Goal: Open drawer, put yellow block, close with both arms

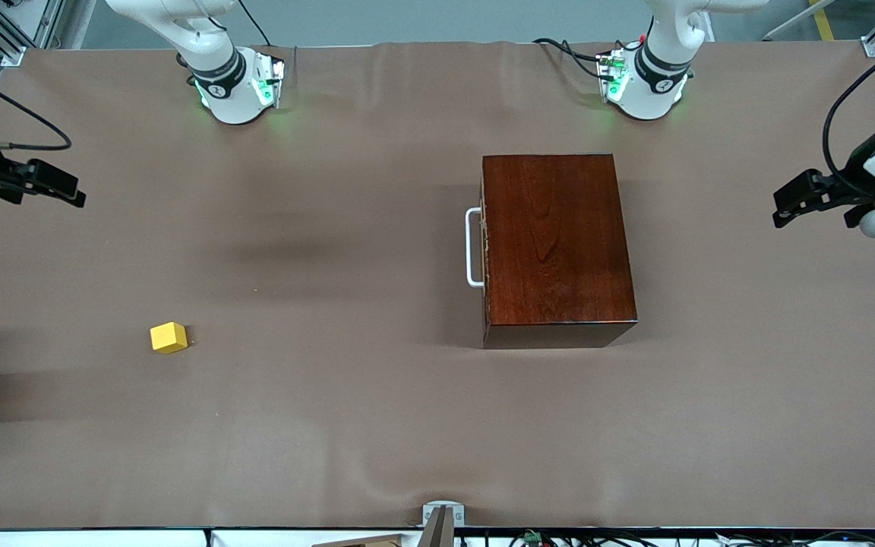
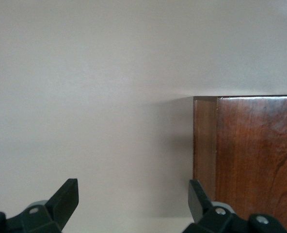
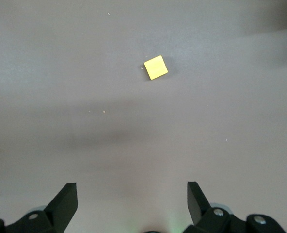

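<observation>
The dark mahogany box [image 1: 557, 243] stands on the table toward the left arm's end, its drawer shut, with the white loop handle [image 1: 473, 248] on the side facing the right arm's end. The box's corner also shows in the left wrist view [image 2: 250, 155]. The yellow block [image 1: 168, 337] lies on the table toward the right arm's end, nearer the front camera than the box; it also shows in the right wrist view [image 3: 155, 67]. My left gripper [image 1: 787, 207] hangs open and empty over the table's end. My right gripper [image 1: 65, 191] hangs open and empty over the other end.
The brown table cover [image 1: 346, 425] has slight wrinkles near the front edge. A small metal bracket [image 1: 442, 516] sits at the middle of the front edge. The arms' green-lit bases [image 1: 244, 87] stand along the edge farthest from the front camera.
</observation>
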You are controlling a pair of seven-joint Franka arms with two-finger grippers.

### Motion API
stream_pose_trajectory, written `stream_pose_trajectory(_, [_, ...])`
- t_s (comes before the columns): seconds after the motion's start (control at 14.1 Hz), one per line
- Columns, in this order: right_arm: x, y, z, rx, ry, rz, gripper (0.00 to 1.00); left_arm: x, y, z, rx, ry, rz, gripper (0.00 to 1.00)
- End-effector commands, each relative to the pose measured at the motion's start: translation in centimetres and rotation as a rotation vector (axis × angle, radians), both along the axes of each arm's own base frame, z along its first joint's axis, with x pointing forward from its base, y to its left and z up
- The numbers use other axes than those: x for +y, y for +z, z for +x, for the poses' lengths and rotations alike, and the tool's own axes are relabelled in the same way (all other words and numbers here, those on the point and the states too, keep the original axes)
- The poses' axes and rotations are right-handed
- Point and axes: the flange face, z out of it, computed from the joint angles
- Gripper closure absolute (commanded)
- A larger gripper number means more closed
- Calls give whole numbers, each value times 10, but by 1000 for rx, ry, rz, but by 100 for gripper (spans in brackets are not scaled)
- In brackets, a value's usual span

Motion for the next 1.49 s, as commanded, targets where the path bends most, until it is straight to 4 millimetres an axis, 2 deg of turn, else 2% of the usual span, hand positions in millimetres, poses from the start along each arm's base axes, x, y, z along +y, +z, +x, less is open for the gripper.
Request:
stream_pose_trajectory(0.0, [1,-16,1,-4,8,-5,0,-25,-5,11,0,4,-21,0])
stream_pose_trajectory(0.14, [1,-24,3,-9,8,-6,0,-75,-18,13,23,-54,-26,0])
stream_pose_trajectory(0.21, [1,-29,4,-12,7,-6,0,-114,-15,7,19,-65,-34,0])
stream_pose_trajectory(0.43, [2,-36,4,-15,10,-6,0,-214,-24,-16,40,-40,-51,0])
stream_pose_trajectory(0.64, [3,-35,5,-18,12,-6,0,-320,-45,-44,65,-81,-55,0])
stream_pose_trajectory(0.71, [4,-35,5,-17,13,-6,0,-347,-49,-54,69,-51,-60,0])
stream_pose_trajectory(0.85, [3,-36,3,-6,12,-5,0,-386,-67,-68,91,-23,-57,0])
stream_pose_trajectory(1.0, [-2,-34,4,-18,3,-6,0,-417,-83,-79,99,-50,-51,0])
stream_pose_trajectory(1.28, [-8,-32,7,-42,-10,-11,0,-479,-141,-100,105,9,-52,0])
stream_pose_trajectory(1.42, [-19,-30,6,-45,-28,-11,0,-492,-170,-103,114,2,-18,0])
